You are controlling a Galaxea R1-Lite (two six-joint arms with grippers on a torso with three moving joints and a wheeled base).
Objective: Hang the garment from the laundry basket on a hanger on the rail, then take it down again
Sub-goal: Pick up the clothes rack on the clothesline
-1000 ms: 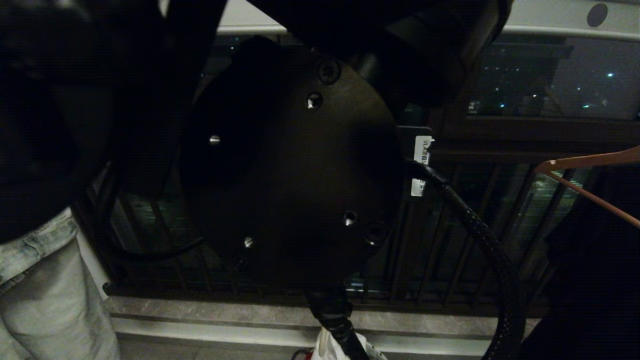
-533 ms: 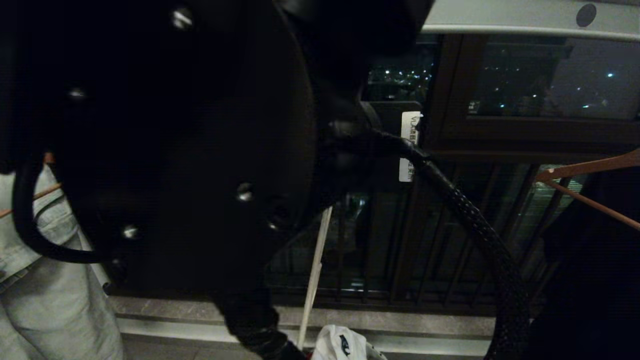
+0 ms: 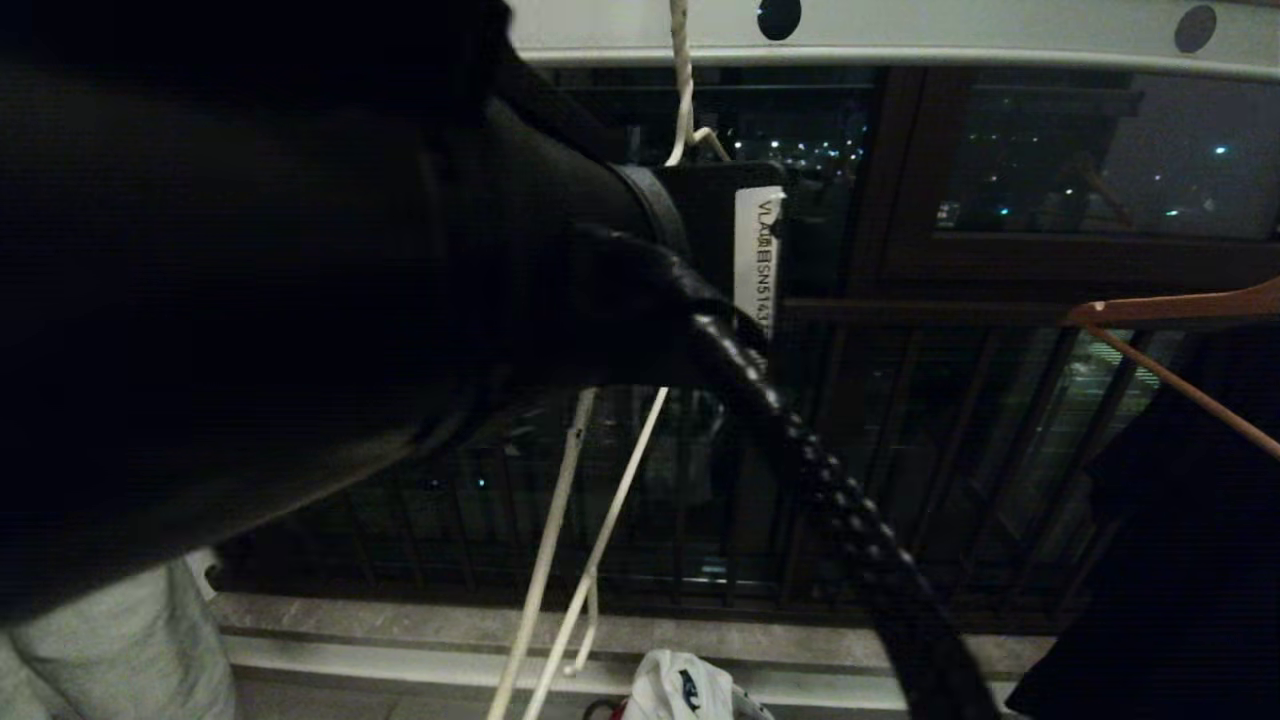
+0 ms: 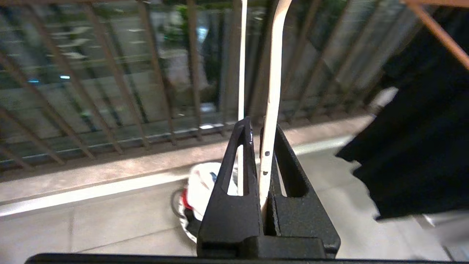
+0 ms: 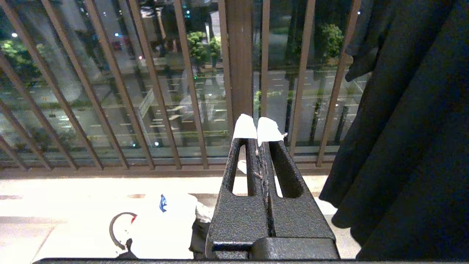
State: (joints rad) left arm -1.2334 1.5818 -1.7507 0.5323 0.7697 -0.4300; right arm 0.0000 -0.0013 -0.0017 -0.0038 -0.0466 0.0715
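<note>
The garment lay bunched in the laundry basket on the floor below the balcony bars, white cloth with a scrap of blue print showing; not yet lifted. In the left wrist view it sat low behind the fingers, with a bit of red cloth beside it.

The hanger was off its normal hang: the left gripper had its jaws clamped on one white wire limb, and a second thin limb ran just beside the fingers. In the head view the hanger's twisted neck reached up to the rail (whether the hook still sat over the rail could not be told; the top was cut off by the frame edge). The two wire limbs hung slanted down toward the basket.

The right gripper was parked low, facing the railing bars, fingers together on nothing, white tape on the tips.

Surroundings: a brown wooden hanger carrying a dark garment on the robot's right, pale jeans at the left.

Judgement: step in hand was fetching the hanger, before any dressing. Next move likely calls for freeing the hook cleanly and bringing the hanger down to the shirt, keeping the thin wire from twisting in the grip.
</note>
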